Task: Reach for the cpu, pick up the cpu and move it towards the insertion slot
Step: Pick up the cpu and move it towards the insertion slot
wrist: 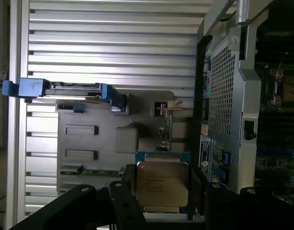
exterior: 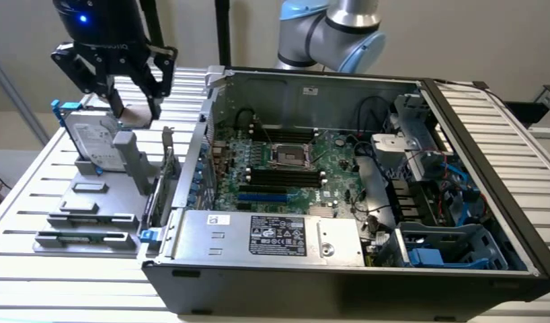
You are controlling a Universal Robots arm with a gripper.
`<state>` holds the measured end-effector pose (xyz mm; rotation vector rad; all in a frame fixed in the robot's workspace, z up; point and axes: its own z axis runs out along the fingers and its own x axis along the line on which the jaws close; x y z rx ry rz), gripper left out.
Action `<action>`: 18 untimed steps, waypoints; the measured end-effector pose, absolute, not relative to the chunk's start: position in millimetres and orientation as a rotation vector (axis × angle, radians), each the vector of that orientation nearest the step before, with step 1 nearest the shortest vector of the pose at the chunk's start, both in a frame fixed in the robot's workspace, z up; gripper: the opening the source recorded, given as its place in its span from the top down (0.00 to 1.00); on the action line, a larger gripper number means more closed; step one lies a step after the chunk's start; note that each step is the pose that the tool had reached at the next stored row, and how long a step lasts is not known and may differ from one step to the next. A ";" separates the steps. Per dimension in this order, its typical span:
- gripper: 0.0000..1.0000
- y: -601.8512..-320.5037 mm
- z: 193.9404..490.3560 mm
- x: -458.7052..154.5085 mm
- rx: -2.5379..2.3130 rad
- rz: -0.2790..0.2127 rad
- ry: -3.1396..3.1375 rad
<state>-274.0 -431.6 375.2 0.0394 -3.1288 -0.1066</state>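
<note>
The cpu (wrist: 162, 183), a flat square chip with a silvery top and printed lettering, sits between the dark fingers (wrist: 126, 189) of my gripper (wrist: 163, 199), which is shut on it. In the exterior view the gripper (exterior: 134, 108) hangs above the grey fixture plate (exterior: 87, 202) at the exterior view's left, with the pale chip (exterior: 138, 114) lifted off the plate. The insertion slot (exterior: 288, 156), a shiny square frame with a dark centre, lies on the motherboard inside the open computer case, well towards the exterior view's right of the gripper.
An upright silver hard drive (exterior: 91, 138) with blue rails stands on the fixture just below the gripper. The case wall (exterior: 203, 134) rises between fixture and motherboard. Black memory slots (exterior: 280, 178) flank the socket; a power supply (exterior: 266, 235) sits in front.
</note>
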 end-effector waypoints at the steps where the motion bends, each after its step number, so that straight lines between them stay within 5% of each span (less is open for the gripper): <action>1: 0.45 -431.6 375.6 -269.5 0.039 -0.109 -3.129; 18: 0.45 -432.0 380.0 -192.4 0.040 -0.139 -3.128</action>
